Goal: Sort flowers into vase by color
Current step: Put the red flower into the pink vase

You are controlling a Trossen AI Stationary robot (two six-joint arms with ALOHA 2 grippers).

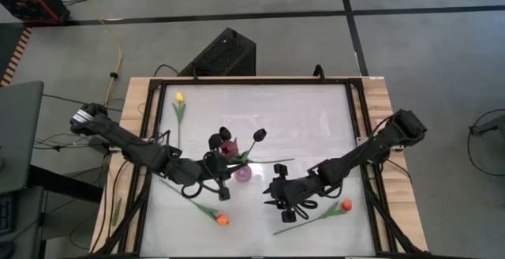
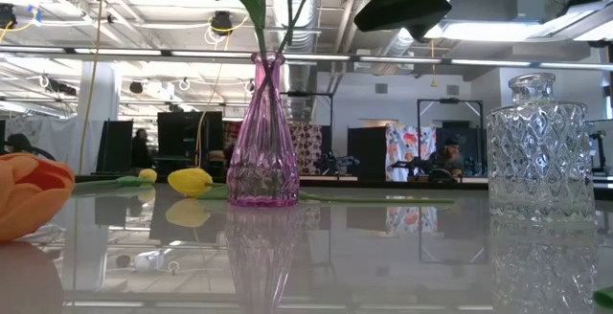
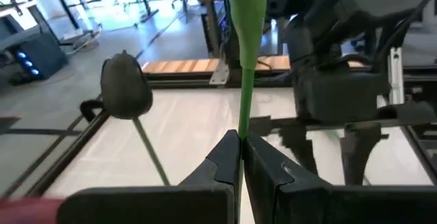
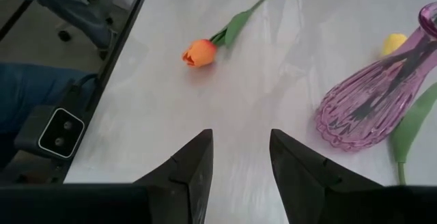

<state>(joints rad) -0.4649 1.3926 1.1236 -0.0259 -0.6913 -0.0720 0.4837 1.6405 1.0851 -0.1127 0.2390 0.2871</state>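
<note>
- Table: pink vase stands near its middle.
- Left gripper, just beside the vase, is clamped on a green stem.
- Right gripper, past the vase's other side, has its fingers apart, holding nothing.
- Dark tulips stand in the vase; orange tulip and yellow tulip lie near it.

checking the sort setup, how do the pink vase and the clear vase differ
The pink vase is tinted purple-pink; the clear vase has no colour. The pink vase narrows to a slim neck above a round belly, while the clear vase is wide and squat with a diamond-cut wall. The pink vase holds green stems; no stems show in the clear vase. Both are patterned glass, upright on the table.
</note>
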